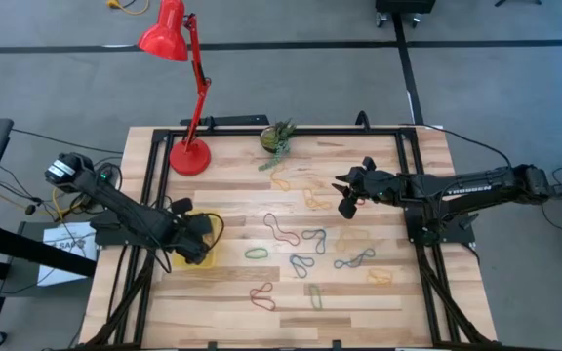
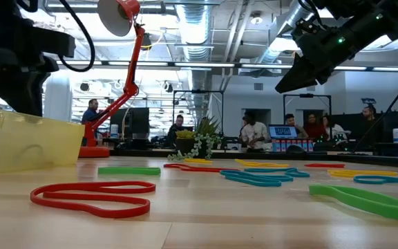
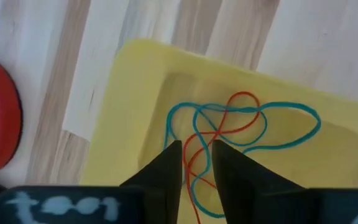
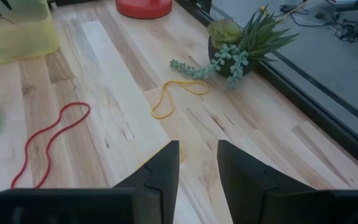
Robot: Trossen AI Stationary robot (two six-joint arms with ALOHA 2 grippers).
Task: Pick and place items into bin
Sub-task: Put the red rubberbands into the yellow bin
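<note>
From above, your left gripper [image 1: 195, 251] hangs over the yellow bin [image 1: 206, 257] at the desk's [image 1: 379, 302] left edge; the right gripper [image 1: 347, 200] hovers above loose bands. Level view: a red band [image 2: 92, 197] lies nearest. Left wrist: jaws slightly parted, holding nothing; blue and red loops [image 3: 241, 127] lie in the bin — a release, I judge. Right wrist: jaws parted, empty, above a yellow band [image 4: 176, 96]. Next, descend and pinch one.

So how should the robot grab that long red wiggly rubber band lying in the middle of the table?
Probably from straight above. The red rubber band loop lies flat on the wooden table, so its sides offer nothing to grip. It pinches narrow near its middle, where both strands run close together; closing there should catch both. The open right gripper hovers nearest.
</note>
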